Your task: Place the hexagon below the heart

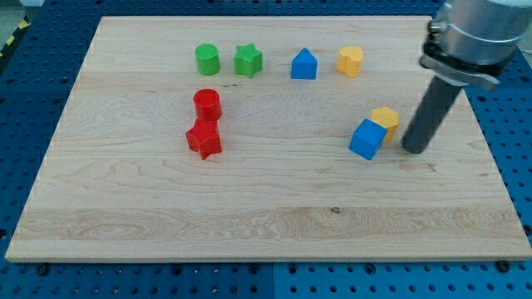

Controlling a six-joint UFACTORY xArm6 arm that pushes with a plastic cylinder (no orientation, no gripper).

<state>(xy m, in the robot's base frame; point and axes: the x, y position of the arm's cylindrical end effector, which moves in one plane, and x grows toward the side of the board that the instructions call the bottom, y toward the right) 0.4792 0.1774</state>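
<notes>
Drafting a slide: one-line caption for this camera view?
My tip is just right of the touching blue cube and yellow block.

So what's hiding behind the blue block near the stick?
A yellow block sits right behind the blue cube, touching it. Its top shows; its lower part is covered. My tip is just to their right.

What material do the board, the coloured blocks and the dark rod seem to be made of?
The board looks like pale wood with a matt finish: grain lines and joined strips show. Blocks such as the red star and the blue cube look like moulded or painted material, probably plastic: flat, even colour, slight sheen. The rod ending in my tip, right of the blue cube, looks dark and matt, perhaps rubber or plastic.
</notes>
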